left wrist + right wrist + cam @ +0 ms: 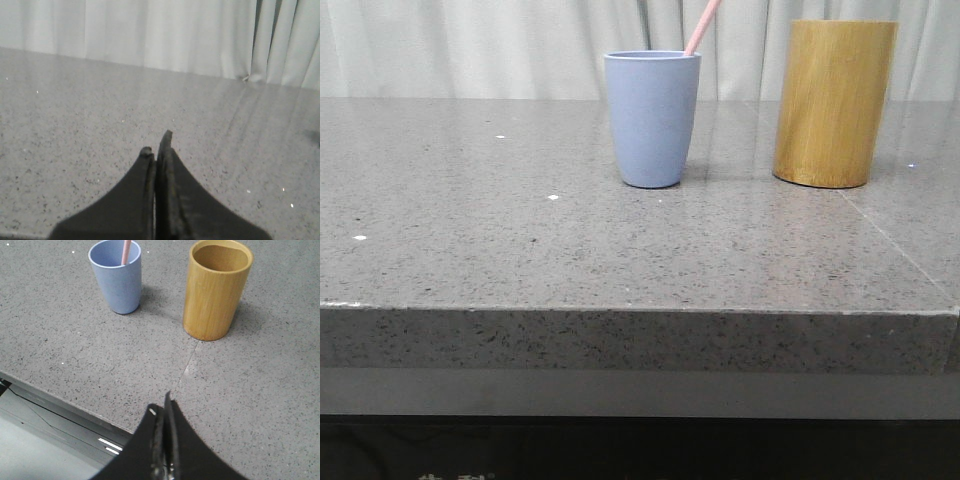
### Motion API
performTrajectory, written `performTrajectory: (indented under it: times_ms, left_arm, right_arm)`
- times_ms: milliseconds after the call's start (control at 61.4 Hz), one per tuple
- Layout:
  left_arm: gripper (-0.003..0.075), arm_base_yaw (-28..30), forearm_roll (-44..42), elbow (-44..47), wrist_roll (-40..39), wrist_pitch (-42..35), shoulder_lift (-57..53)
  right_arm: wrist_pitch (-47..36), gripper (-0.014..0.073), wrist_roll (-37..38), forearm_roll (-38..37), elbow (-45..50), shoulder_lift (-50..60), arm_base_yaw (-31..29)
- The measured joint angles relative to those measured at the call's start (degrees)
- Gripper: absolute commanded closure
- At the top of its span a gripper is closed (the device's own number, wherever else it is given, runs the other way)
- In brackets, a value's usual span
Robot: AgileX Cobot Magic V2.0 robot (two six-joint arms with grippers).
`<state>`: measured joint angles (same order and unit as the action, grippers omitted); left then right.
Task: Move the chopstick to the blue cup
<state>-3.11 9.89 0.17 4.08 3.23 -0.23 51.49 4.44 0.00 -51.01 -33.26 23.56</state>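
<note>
The grey speckled surface [520, 250] carries a bamboo cylinder [834, 103] and, to its left, the blue cup [653, 118], standing apart. The chopstick [702, 27] stands tilted inside the blue cup. The left end effector [157, 145] and right end effector [162, 407] are both closed, holding nothing.

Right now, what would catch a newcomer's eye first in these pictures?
The pink chopstick standing tilted inside the blue cup near the table's middle. Just to its right stands the taller bamboo cylinder, apart from the cup. Both grippers, left and right, are shut and holding nothing.
</note>
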Motion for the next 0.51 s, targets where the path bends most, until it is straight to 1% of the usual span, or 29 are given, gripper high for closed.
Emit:
performTrajectory:
  times_ms: [358,456,505]
  left_arm:
    - [0.0739,0.1,0.6,0.0,0.0,-1.0,0.0]
    - [0.0739,0.1,0.4,0.0,-1.5,-1.1,0.0]
    - [0.0739,0.1,-1.2,0.0,-3.0,-1.1,0.0]
  right_arm:
    - [0.0,0.0661,0.0,0.0,0.0,0.1,0.0]
    - [0.0,0.0661,0.0,0.0,0.0,0.1,0.0]
    - [0.0,0.0661,0.0,0.0,0.0,0.1,0.0]
